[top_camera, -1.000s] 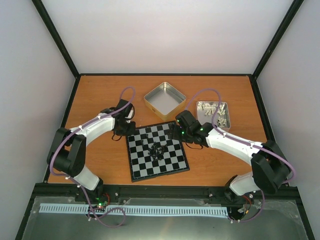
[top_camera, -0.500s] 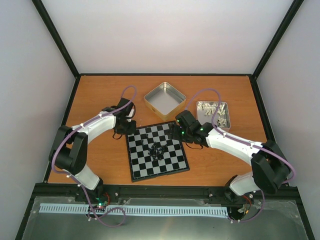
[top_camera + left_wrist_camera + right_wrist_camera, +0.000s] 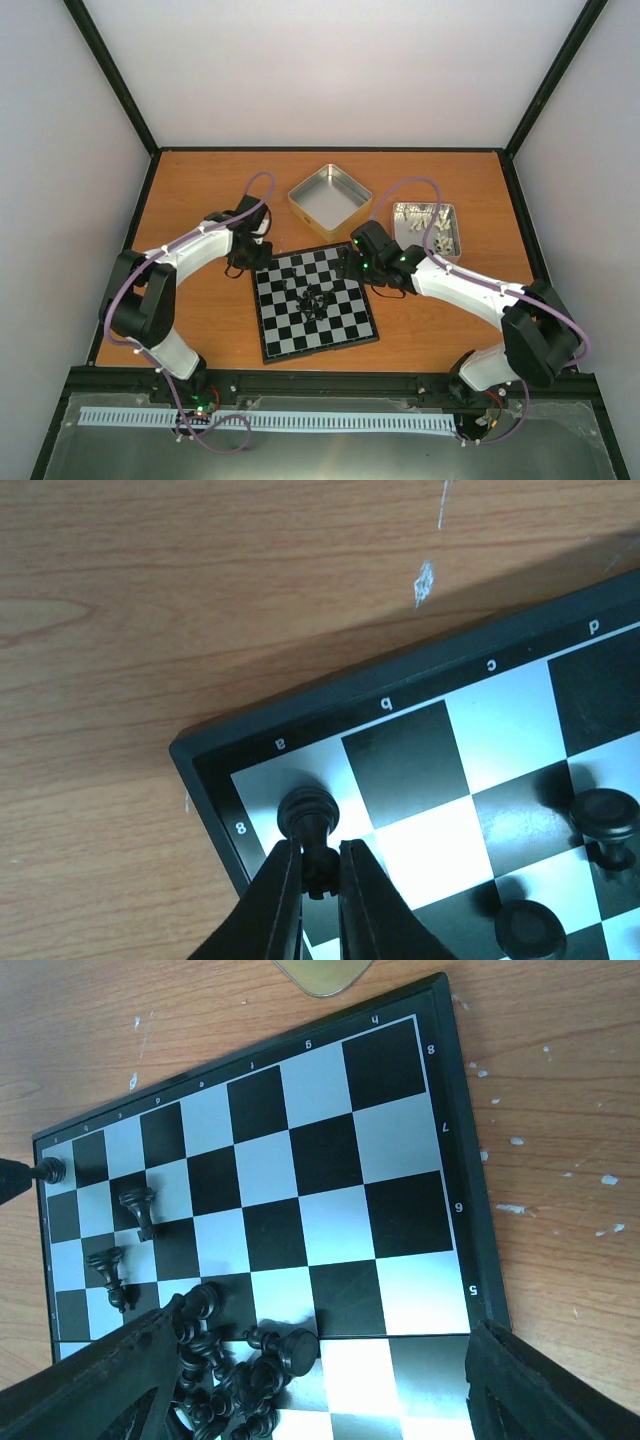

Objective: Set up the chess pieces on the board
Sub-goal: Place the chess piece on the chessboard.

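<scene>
The board (image 3: 300, 340) lies in the middle of the table. A heap of black chess pieces (image 3: 313, 300) lies tumbled near its centre. My left gripper (image 3: 262, 262) is at the board's far left corner. In the left wrist view this gripper (image 3: 320, 865) is shut on one black piece (image 3: 308, 815), whose base rests on the light corner square by the rim (image 3: 330, 725). Two more black pieces (image 3: 138, 1210) lie near that corner. My right gripper (image 3: 328, 1360) hangs open over the board (image 3: 400, 1190), just right of the heap (image 3: 225, 1375), with nothing between its fingers.
An empty square metal tin (image 3: 330, 200) stands behind the board. A second tin (image 3: 425, 228) holding pale pieces sits at the back right, behind my right arm. Bare wood surrounds the board on all sides.
The left arm's elbow has shifted very slightly. Both grippers and the pieces stay where they were.
</scene>
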### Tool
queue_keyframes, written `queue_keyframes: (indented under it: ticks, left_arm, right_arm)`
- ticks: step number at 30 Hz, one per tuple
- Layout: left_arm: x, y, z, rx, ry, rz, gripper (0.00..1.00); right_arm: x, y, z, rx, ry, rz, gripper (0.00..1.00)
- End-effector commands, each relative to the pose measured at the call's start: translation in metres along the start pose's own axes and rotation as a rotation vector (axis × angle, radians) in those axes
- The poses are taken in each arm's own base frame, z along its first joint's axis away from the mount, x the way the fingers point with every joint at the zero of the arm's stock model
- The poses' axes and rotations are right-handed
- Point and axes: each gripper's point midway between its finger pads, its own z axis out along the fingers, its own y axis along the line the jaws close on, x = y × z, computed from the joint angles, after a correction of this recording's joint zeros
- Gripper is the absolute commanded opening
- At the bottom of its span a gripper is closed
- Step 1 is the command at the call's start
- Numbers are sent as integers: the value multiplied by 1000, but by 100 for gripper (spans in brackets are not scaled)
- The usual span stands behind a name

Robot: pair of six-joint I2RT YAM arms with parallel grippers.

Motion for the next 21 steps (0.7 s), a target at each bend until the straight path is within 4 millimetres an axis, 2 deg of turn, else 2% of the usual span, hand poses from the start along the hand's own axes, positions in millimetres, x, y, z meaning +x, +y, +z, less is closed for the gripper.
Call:
queue_keyframes:
  ticks: [1, 8, 16, 19, 21]
  left_arm:
    - [-17, 1, -4, -8, -30, -1, 9]
    - [-16, 0, -1, -2, -14, -1, 17]
    - [-19, 2, -11, -13, -35, 1, 24]
    - [-23, 2, -15, -17, -49, 1, 30]
    - [-29, 1, -24, -11, -82, 0, 36]
  right_arm:
    - [-6, 1, 0, 0, -19, 2, 78]
    - [-3, -2, 3, 5, -13, 15, 78]
    - [-2, 1, 7, -8, -2, 17, 78]
    - [-2, 2, 6, -10, -4, 12, 78]
    - [-2, 3, 5, -12, -1, -5, 78]
